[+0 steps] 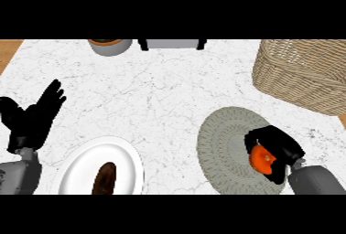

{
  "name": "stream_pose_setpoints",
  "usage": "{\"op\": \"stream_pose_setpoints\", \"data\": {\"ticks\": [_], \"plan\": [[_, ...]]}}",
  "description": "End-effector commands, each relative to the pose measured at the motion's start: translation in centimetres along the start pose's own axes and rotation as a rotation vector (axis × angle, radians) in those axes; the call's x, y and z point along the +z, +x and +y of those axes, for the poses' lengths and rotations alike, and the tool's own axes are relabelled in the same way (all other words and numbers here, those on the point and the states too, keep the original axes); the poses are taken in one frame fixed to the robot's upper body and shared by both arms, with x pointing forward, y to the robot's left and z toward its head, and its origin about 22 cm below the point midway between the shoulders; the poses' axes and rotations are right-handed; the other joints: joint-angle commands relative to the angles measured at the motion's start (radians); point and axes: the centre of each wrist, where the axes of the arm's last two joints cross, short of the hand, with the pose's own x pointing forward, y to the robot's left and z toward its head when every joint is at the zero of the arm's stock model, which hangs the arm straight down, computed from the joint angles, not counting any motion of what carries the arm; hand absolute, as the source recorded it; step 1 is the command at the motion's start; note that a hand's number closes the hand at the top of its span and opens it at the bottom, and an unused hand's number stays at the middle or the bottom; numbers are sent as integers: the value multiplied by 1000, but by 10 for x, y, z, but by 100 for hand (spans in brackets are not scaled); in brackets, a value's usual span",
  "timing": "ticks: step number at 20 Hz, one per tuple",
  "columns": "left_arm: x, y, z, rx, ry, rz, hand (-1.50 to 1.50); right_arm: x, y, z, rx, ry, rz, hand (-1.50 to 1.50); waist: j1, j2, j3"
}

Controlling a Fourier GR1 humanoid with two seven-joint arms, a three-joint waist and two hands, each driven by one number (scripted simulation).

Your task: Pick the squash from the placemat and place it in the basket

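The right hand [277, 144] comes in from the lower right and curls round the orange squash [262, 161], hiding most of it; only the side facing the mat's middle shows. Hand and squash sit over the right part of the round grey placemat [223, 132], though from this steep angle it is hard to say whether the squash rests on the weave or is just clear of it. The wicker basket [304, 68] stands at the upper right of the white marble counter [162, 91], well apart from the hand. The left hand [34, 114] rests open at the left edge, fingers up. Just beside it, 1 white plate [84, 160] carries a dark brown item [103, 179].
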Motion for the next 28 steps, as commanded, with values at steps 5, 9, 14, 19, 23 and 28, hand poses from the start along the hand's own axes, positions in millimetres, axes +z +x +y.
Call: {"op": "stream_pose_setpoints", "data": {"ticks": [5, 9, 14, 19, 23, 28], "plan": [[2, -6, 8, 0, 9, 18, 0, -41, 101, 24, -455, -308, 91, 150, 8, 15, 39], [4, -4, -2, 16, -18, 0, 0, -29, 152, -2, -554, -537, -3, 150, 30, 11, 39], [-2, -6, -5, -8, -28, 3, 0, 1, 212, -53, -537, -740, 36, 150, 30, 20, 37], [3, 0, -3, -5, -38, -7, 0, 35, 238, -96, -474, -864, 181, 150, 48, 24, 39], [4, -1, -12, 10, -52, -29, 0, 39, 266, -141, -433, -922, 234, 150, 59, 27, 38], [-13, 17, -7, -2, -31, -24, 0, 24, 254, -192, -421, -980, 278, 150, 59, 31, 40]]}}
